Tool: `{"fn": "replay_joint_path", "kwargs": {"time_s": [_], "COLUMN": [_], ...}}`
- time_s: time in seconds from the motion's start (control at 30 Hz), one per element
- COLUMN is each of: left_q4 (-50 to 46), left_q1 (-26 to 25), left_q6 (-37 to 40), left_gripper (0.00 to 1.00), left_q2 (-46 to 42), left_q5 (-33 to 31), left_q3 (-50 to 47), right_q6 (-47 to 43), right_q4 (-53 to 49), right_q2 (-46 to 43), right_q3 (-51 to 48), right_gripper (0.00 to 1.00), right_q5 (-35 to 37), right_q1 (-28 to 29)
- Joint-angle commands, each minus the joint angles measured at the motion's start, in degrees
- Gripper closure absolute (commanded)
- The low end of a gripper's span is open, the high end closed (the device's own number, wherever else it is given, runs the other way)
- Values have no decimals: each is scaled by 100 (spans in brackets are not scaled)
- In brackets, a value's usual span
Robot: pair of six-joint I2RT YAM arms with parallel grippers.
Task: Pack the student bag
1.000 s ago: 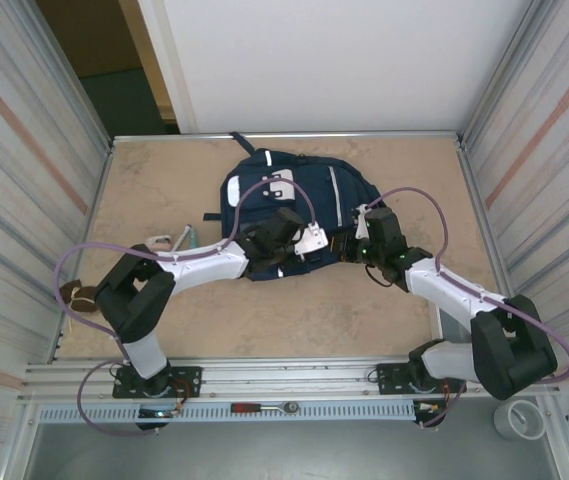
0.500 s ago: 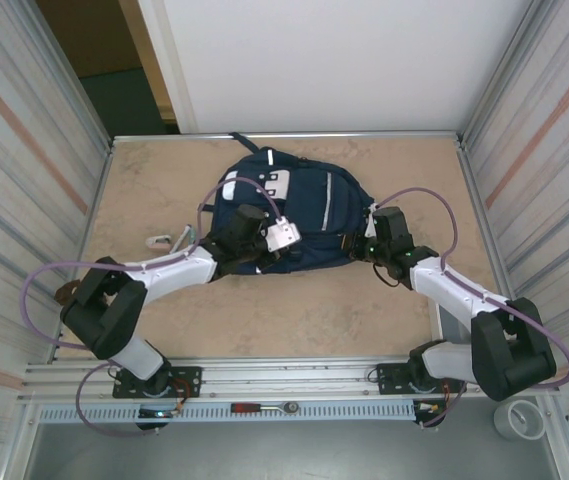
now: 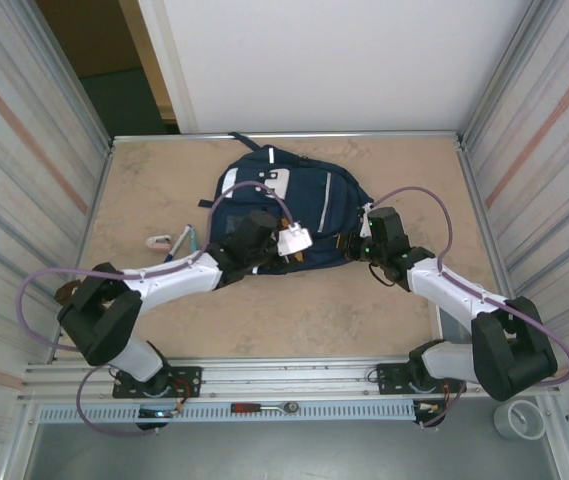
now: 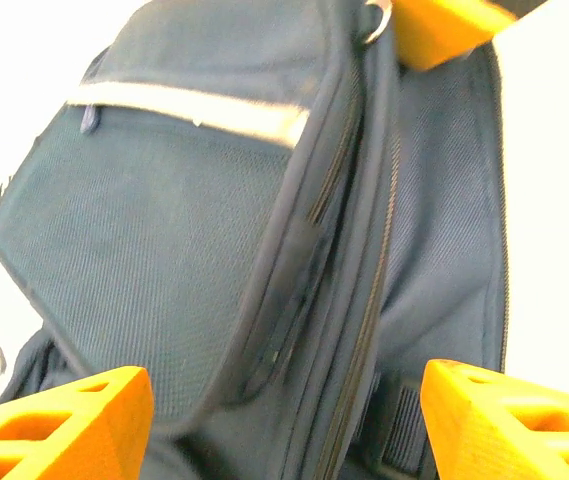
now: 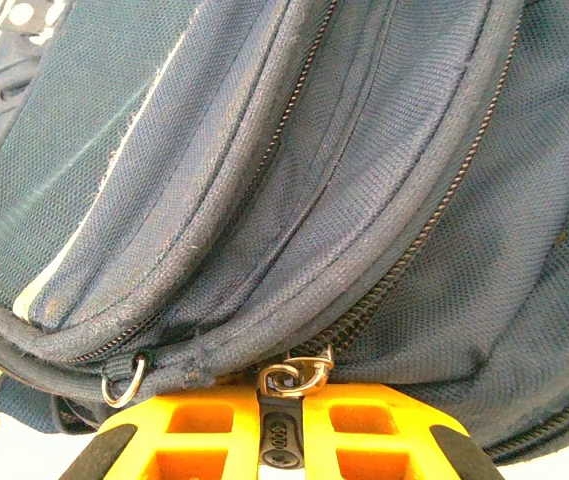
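Observation:
The student bag (image 3: 299, 200) is a navy-blue backpack with a white patch and reflective stripes, lying mid-table. My left gripper (image 3: 276, 250) hovers at its near left edge. In the left wrist view the left gripper (image 4: 284, 410) is open wide, its orange fingertips (image 4: 64, 420) either side of the bag's (image 4: 184, 230) zipped seams without touching them. My right gripper (image 3: 350, 245) is at the bag's near right edge. In the right wrist view it (image 5: 281, 430) is shut on a black zipper pull (image 5: 281, 435) with a metal ring, at the bag's (image 5: 294, 150) main zip.
A white item and a teal pen (image 3: 171, 240) lie on the table left of the bag. A brown object (image 3: 69, 292) sits at the left wall. A tape roll (image 3: 517, 420) and a hand tool (image 3: 264, 408) rest beyond the front rail.
My left gripper swung left along the bag's near edge, then came back a little to the right. The bag shifted slightly. My right gripper kept its hold and barely moved.

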Motion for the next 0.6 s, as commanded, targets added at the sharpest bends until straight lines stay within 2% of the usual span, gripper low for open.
{"fn": "replay_joint_path", "kwargs": {"time_s": [0.0, 0.17, 0.23, 0.27, 0.4, 0.47, 0.5, 0.57], "left_q4": [45, 152, 220, 263, 357, 390, 390, 390], "left_q1": [-172, -344, -349, -340, -272, -197, -146, -35], "left_q6": [439, 698, 720, 738, 688, 606, 558, 461], "left_gripper": [28, 29, 35, 41, 82, 97, 100, 100], "left_q2": [401, 988, 1110, 1141, 1020, 856, 755, 540], "left_q5": [-376, -579, -701, -712, -572, -332, -160, 176], "left_q3": [529, 961, 1028, 1024, 880, 730, 643, 462], "right_q6": [-90, -18, -18, -27, -147, -150, -126, -76], "right_q4": [382, 497, 511, 482, 87, -286, -469, -671], "right_q2": [-254, -320, -381, -423, -593, -597, -589, -552], "right_q3": [-14, -57, -105, -143, -210, -147, -100, -73], "right_gripper": [100, 100, 100, 100, 100, 100, 100, 100], "right_q5": [-254, -313, -298, -265, 273, 645, 798, 899], "right_q1": [124, 172, 185, 177, 129, 3, -105, -364]}}
